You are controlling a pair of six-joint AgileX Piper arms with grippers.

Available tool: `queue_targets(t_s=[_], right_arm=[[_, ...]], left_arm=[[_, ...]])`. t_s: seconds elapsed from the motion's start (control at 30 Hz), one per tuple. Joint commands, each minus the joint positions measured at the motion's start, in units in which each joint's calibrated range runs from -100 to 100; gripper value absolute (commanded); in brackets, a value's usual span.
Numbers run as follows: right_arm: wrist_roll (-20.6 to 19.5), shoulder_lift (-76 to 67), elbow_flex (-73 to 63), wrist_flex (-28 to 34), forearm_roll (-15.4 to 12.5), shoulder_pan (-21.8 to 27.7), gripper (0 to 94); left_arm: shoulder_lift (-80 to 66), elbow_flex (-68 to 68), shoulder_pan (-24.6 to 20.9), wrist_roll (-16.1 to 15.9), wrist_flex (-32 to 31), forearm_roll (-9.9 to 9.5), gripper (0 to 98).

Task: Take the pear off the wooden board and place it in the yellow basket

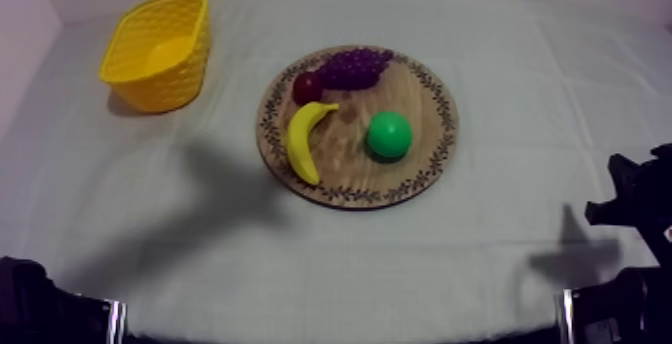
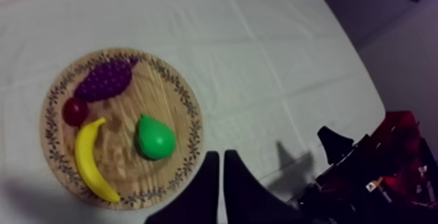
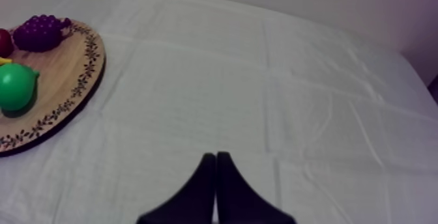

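With the left gripper (image 2: 219, 189) and right gripper (image 3: 216, 189) both clenched empty, the round pear (image 1: 389, 135) seemed liable to roll toward the banana (image 1: 304, 140) on the wooden board (image 1: 346, 174) if pinched off-centre.

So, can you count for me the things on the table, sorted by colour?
Yellow: 2, the basket and the banana
Green: 1, the pear
Purple: 1, the grapes
Red: 1, the small red fruit
Brown wood: 1, the board
Total: 6

Cloth-covered table (image 1: 520, 98): wooden board (image 1: 345, 146) mid-table, yellow basket (image 1: 178, 76) apart, far left.
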Motion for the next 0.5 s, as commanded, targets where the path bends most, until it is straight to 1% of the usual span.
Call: queue_targets(t_s=[0.0, 0.17, 0.3, 0.47], right_arm=[[0.0, 0.0, 0.0, 0.0, 0.0, 0.0, 0.3], [0.0, 0.0, 0.0, 0.0, 0.0, 0.0, 0.3], [0.0, 0.0, 0.0, 0.0, 0.0, 0.0, 0.3], [0.0, 0.0, 0.0, 0.0, 0.0, 0.0, 0.3]], left_arm=[[7.3, -1.3, 0.0, 0.2, 0.2, 0.87, 1.3], [15.2, -2.5, -0.4, 0.0, 0.8, 2.22, 1.7], [19.6, -3.1, -1.1, 0.2, 1.9, 2.39, 2.5], [20.9, -0.9, -2.6, 1.1, 0.6, 2.9, 2.9]])
